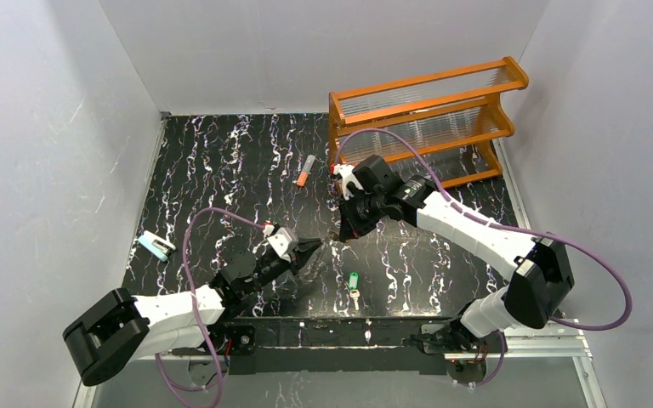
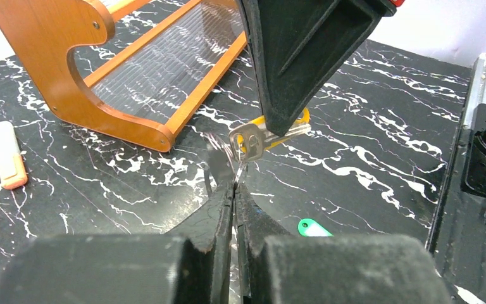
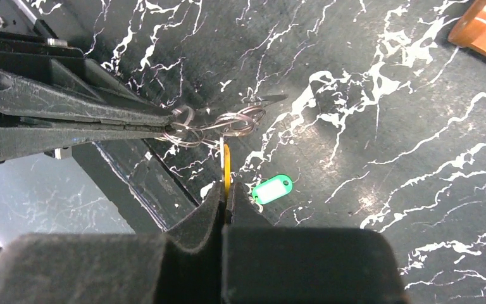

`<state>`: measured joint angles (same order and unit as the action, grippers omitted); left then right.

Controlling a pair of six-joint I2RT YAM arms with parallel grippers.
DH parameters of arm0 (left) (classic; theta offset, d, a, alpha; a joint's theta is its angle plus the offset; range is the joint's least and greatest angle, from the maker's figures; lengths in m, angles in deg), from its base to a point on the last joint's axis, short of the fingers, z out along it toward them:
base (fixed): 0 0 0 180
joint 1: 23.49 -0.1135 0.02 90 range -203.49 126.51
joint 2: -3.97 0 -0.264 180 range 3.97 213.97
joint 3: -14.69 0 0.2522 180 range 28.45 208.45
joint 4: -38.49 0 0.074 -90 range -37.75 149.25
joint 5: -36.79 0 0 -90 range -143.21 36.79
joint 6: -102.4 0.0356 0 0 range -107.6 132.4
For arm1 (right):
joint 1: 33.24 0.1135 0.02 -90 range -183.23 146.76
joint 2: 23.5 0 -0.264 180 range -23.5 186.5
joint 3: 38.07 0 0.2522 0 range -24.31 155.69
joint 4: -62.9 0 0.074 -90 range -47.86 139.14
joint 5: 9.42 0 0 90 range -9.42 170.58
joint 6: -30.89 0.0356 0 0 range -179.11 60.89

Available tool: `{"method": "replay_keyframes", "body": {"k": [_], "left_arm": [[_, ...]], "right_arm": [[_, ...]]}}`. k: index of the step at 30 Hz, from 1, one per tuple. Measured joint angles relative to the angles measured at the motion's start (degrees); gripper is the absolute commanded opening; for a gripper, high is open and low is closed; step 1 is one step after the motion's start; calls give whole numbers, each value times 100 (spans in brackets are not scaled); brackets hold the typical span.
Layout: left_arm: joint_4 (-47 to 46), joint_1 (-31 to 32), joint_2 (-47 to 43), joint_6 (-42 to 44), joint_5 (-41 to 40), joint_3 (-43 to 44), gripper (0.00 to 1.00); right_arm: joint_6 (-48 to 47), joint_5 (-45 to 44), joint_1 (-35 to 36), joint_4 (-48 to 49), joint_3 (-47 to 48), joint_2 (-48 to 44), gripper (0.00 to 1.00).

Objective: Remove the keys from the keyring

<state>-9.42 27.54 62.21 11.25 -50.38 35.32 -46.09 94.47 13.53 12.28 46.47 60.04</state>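
My left gripper (image 2: 235,187) is shut on the keyring (image 2: 223,144), thin silvery wire loops, and holds it above the table. In the right wrist view its fingers (image 3: 133,123) come in from the left and pinch the keyring (image 3: 228,121). My right gripper (image 3: 225,190) is shut on the yellow key (image 3: 226,166), which hangs on the ring. In the left wrist view it (image 2: 280,130) comes down from above onto the yellow key (image 2: 272,134). The green key (image 1: 353,285) lies loose on the table, and shows in both wrist views (image 3: 272,189) (image 2: 313,227). The grippers (image 1: 313,246) (image 1: 344,231) almost meet.
An orange wooden rack (image 1: 425,115) stands at the back right. An orange-and-grey stick (image 1: 305,171) lies in front of it to the left. A light-blue object (image 1: 155,246) lies near the table's left edge. The metal rail (image 1: 527,344) runs along the near edge.
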Motion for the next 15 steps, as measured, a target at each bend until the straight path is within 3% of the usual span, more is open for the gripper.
{"method": "replay_keyframes", "body": {"k": [15], "left_arm": [[11, 7, 72, -240, 105, -94, 0]], "right_arm": [[-651, 702, -129, 627, -549, -232, 1]]}}
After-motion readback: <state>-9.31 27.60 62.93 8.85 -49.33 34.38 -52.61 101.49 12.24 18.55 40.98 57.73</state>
